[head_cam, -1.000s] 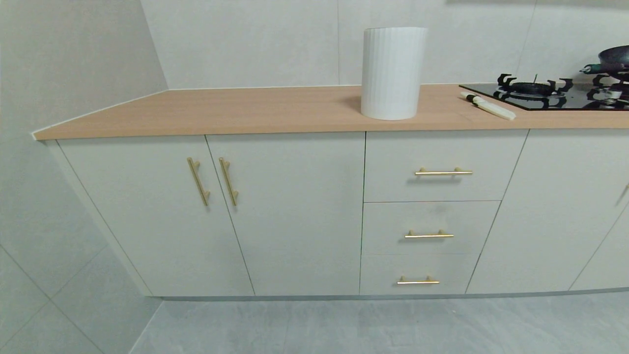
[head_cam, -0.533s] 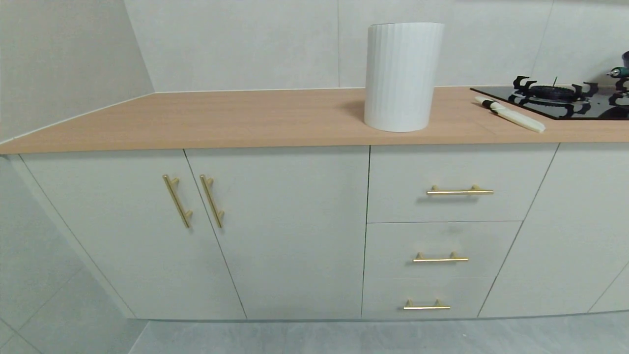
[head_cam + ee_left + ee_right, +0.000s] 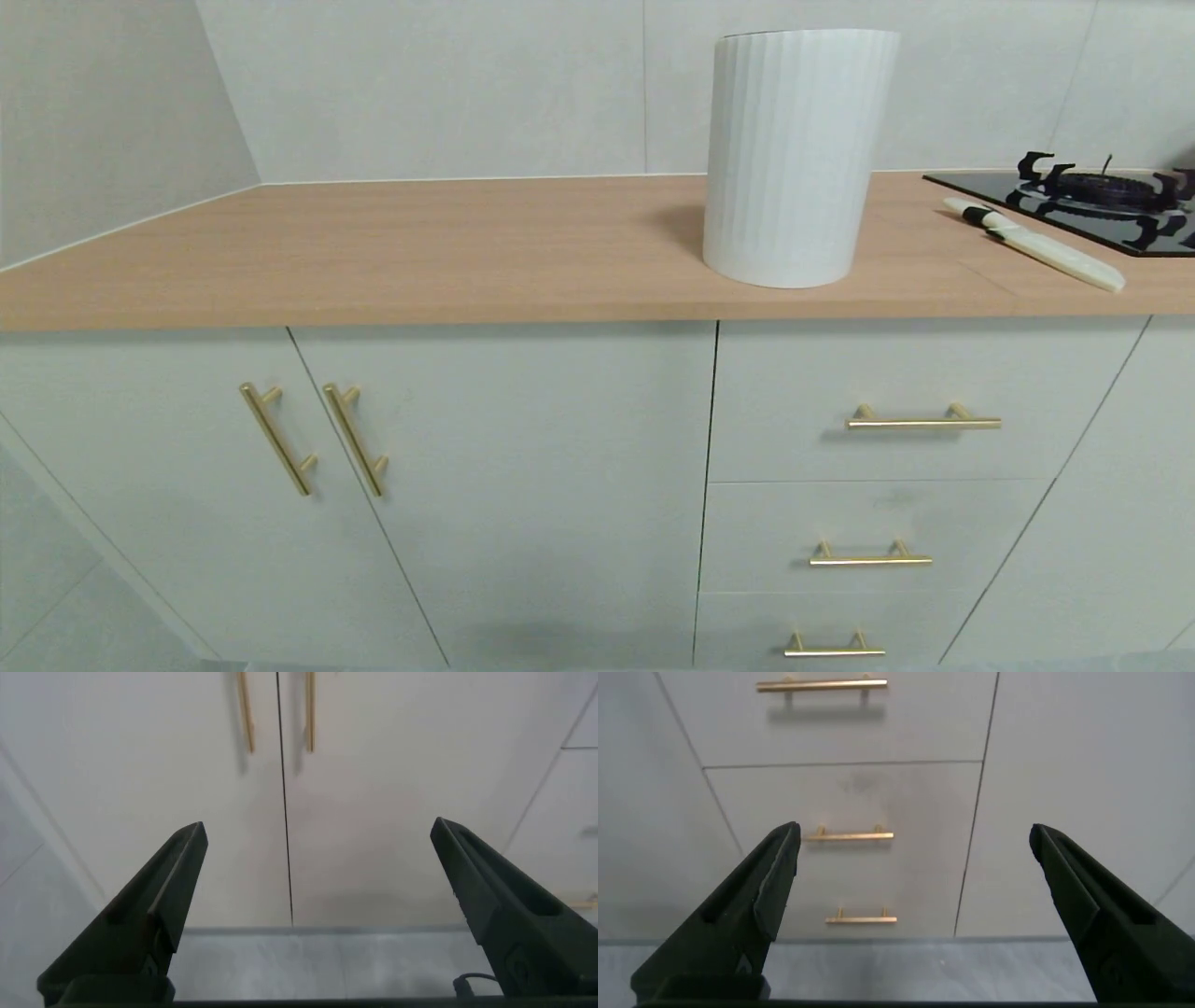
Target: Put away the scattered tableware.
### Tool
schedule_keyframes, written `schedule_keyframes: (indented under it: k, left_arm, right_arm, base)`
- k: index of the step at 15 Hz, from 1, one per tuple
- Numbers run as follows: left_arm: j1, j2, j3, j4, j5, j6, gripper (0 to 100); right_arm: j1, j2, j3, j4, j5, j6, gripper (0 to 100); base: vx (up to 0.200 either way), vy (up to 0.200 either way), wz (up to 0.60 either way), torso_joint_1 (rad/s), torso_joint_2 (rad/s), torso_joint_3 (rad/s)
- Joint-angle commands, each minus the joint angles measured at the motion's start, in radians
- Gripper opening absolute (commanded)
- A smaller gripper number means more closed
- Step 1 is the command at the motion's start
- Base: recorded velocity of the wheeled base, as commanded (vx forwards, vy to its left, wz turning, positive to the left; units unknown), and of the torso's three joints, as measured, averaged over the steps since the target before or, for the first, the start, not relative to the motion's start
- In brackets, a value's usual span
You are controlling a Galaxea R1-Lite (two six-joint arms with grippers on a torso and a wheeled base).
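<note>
A tall white ribbed holder point(image 3: 790, 154) stands upright on the wooden countertop point(image 3: 420, 247), close to its front edge. To its right a cream-bladed knife point(image 3: 1036, 245) with a black band lies flat on the counter beside the hob. My left gripper point(image 3: 318, 840) hangs low and open in front of the double cabinet doors point(image 3: 280, 793), nothing between its fingers. My right gripper point(image 3: 915, 840) is open too, facing the drawer fronts point(image 3: 840, 803), and holds nothing.
A black gas hob point(image 3: 1092, 201) sits at the counter's far right. Below are two doors with gold handles point(image 3: 313, 439) and three drawers with gold handles point(image 3: 922, 422). Tiled walls close off the back and left. The left half of the counter is bare wood.
The whole head view has shifted: the camera has come closer to the counter, so the holder, knife and cabinets look larger and lower. The things themselves have not moved.
</note>
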Motion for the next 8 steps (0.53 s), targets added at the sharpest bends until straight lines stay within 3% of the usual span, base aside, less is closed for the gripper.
schedule_keyframes:
  k: [1, 2, 8]
  left_arm:
    - [0.000, 0.000, 0.001, 0.000, 0.000, 0.000, 100]
    - [0.000, 0.000, -0.001, 0.000, 0.000, 0.000, 100]
    - [0.000, 0.000, 0.001, 0.000, 0.000, 0.000, 100]
  right_arm:
    - [0.000, 0.002, 0.000, 0.000, 0.000, 0.000, 100]
    - [0.000, 0.002, 0.000, 0.000, 0.000, 0.000, 100]
    - [0.000, 0.002, 0.000, 0.000, 0.000, 0.000, 100]
  base:
    - [0.200, 0.000, 0.00, -0.002, 0.00, -0.002]
    - [0.200, 0.000, 0.00, -0.002, 0.00, 0.002]
    - [0.000, 0.000, 0.00, 0.000, 0.00, 0.000]
